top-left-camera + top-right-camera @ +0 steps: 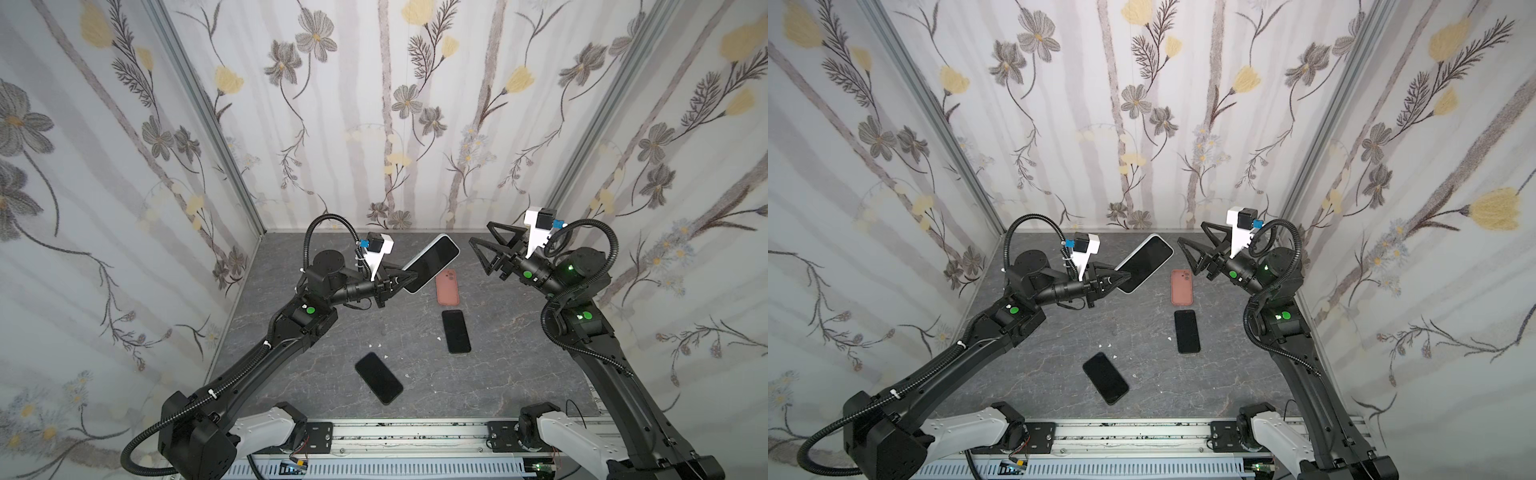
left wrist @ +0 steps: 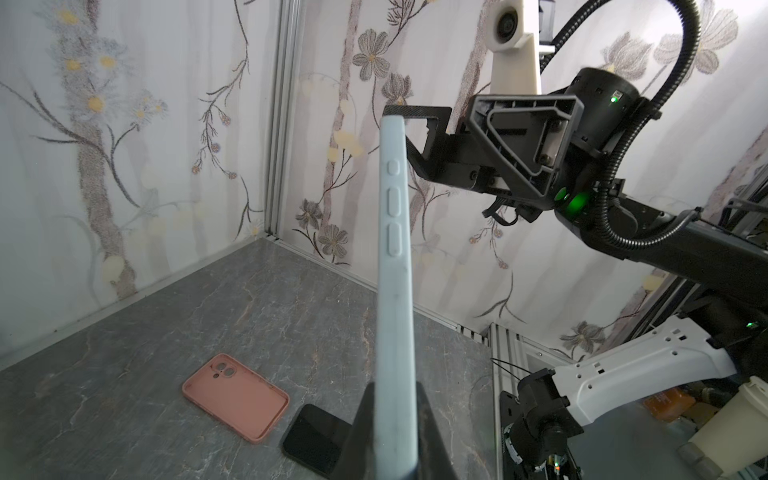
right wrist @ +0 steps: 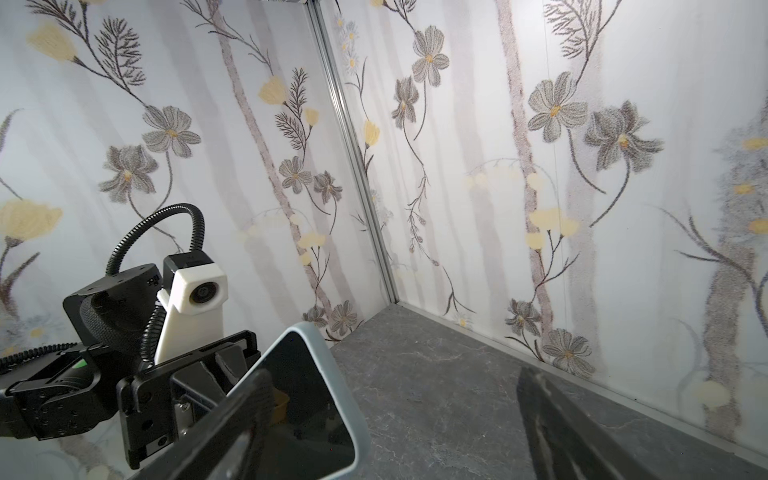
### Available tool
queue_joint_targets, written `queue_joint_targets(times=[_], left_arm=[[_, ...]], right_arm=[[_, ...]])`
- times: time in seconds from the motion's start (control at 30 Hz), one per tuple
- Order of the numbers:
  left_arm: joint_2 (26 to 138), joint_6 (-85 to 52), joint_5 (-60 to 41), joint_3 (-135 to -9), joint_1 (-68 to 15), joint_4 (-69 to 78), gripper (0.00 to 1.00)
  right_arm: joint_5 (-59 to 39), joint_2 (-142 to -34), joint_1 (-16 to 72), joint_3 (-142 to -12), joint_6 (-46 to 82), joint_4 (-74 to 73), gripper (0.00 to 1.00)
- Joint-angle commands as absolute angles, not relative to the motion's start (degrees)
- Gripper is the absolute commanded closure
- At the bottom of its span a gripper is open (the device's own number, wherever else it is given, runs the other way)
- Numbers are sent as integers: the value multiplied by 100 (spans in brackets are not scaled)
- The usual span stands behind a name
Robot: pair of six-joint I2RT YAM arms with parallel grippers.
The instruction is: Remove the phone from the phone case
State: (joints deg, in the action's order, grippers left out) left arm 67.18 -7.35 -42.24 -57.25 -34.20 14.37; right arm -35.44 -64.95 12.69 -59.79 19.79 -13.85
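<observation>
A phone [image 1: 436,257] [image 1: 1148,259] with a dark screen sits inside a pale blue phone case [image 2: 395,270] [image 3: 347,399]. It is held up in the air above the back of the grey table [image 1: 332,353]. My left gripper [image 1: 409,277] [image 1: 1121,278] [image 2: 392,415] is shut on the cased phone's lower end, one finger on each face. My right gripper [image 1: 480,232] [image 1: 1190,232] [image 3: 390,378] hangs open just right of the phone's upper end. It touches nothing, and its fingers [image 3: 249,399] stand wide apart.
An empty pink case [image 1: 447,286] [image 1: 1181,286] [image 2: 237,395] lies on the table below the held phone. Two bare black phones [image 1: 456,331] [image 1: 379,377] lie nearer the front. Small white scraps [image 1: 376,345] dot the table. Flowered walls close in on three sides.
</observation>
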Motion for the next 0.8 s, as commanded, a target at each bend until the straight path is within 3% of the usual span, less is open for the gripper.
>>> queue_joint_targets(times=[0.0,0.43,0.77], left_arm=[[6575,337,-4445,-5570,-3433,1644,100],[6297,1878,-4751,-5167,-3443,1682,100],[6197,2377,-4955,-5115,-3512,1687,100]], right_arm=[[-3672,-6449,1261,-6097,1332,-1025,8],[-5414,-6773,1309,-6645,802,157,18],[-6498,-6950,1491,-6755,1028,191,29]])
